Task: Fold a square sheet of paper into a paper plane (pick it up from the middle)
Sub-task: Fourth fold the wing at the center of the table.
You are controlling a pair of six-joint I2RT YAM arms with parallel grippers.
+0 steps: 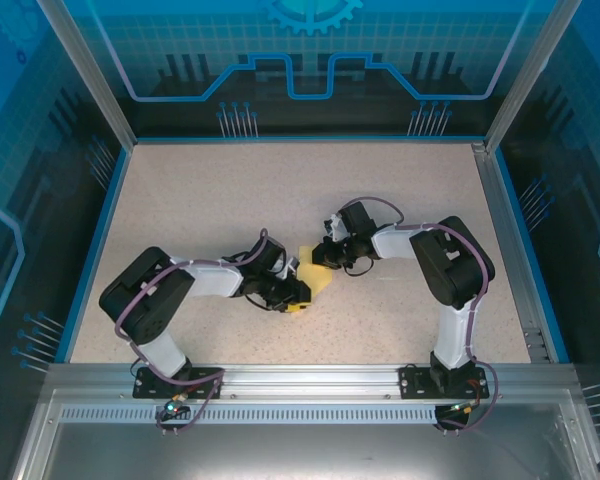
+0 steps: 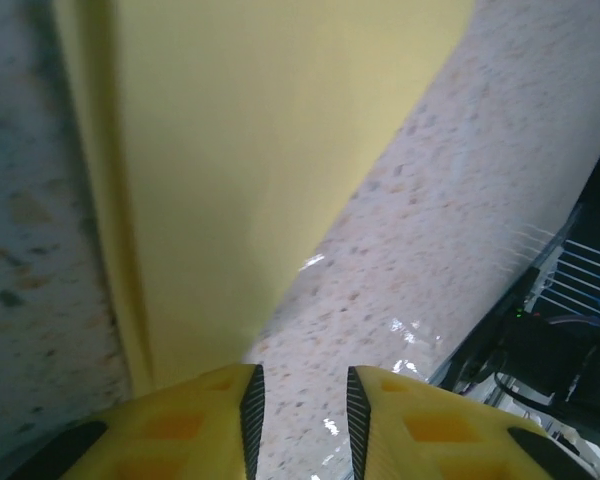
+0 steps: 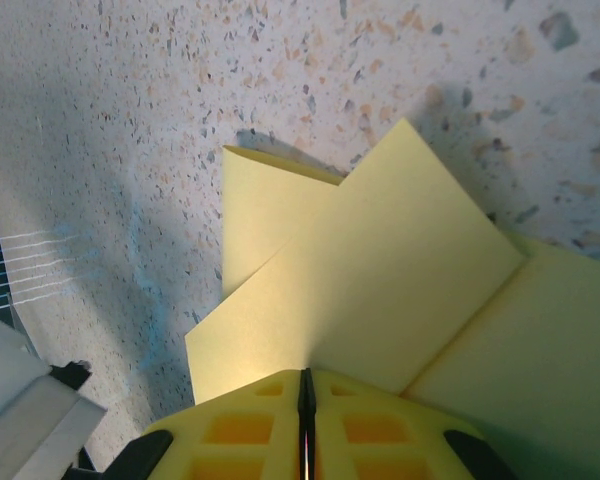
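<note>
At the right claw: clenched, yellow fingers pressed together with no gap, pinching the near edge of a raised flap of the sheet of paper. Beyond the fingertips, a second yellow layer lying flat under that flap, one corner poking out onto the speckled table, and another layer spreading off to the right. In the lower left corner of that wrist view, a white and black piece of hardware, too cropped to name. At the left claw: released, a narrow gap between the dark pads, bare table showing through it, nothing held. Just ahead and to the left, the same yellow paper, a long fold running away along its left side; left finger at or over its near end, contact impossible to tell. Off to the right, dark gear with cables past the table's edge. From above: both claws close together near the middle of the table, paper lying between them, partly covered by the left wrist. Around the table, a blue rim, an aluminium rail at the near edge and blue patterned walls.
</note>
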